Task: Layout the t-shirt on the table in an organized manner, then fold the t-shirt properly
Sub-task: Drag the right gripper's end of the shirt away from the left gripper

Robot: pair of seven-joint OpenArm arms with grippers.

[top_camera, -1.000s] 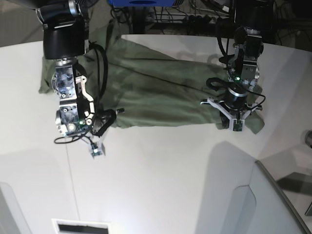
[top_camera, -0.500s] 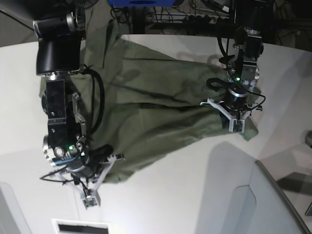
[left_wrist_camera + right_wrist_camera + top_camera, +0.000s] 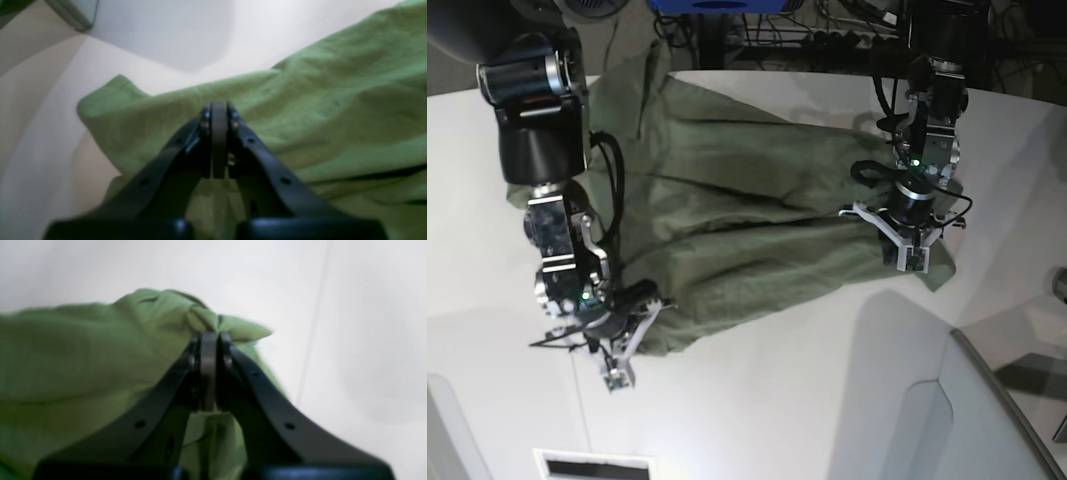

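Your left gripper [image 3: 910,250] and right gripper [image 3: 630,338] each pinch a corner of the t-shirt [image 3: 737,215], which lies wrinkled across the table [image 3: 767,400].

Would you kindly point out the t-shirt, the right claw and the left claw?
t-shirt [image 3: 747,200], base view, middle of the spread cloth.
right claw [image 3: 208,338], right wrist view, shut tips pinching cloth.
left claw [image 3: 218,108], left wrist view, shut tips on cloth.

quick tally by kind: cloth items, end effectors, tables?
t-shirt: 1
end effectors: 2, left end effector, right end effector, both shut on the shirt
table: 1
Total: 4
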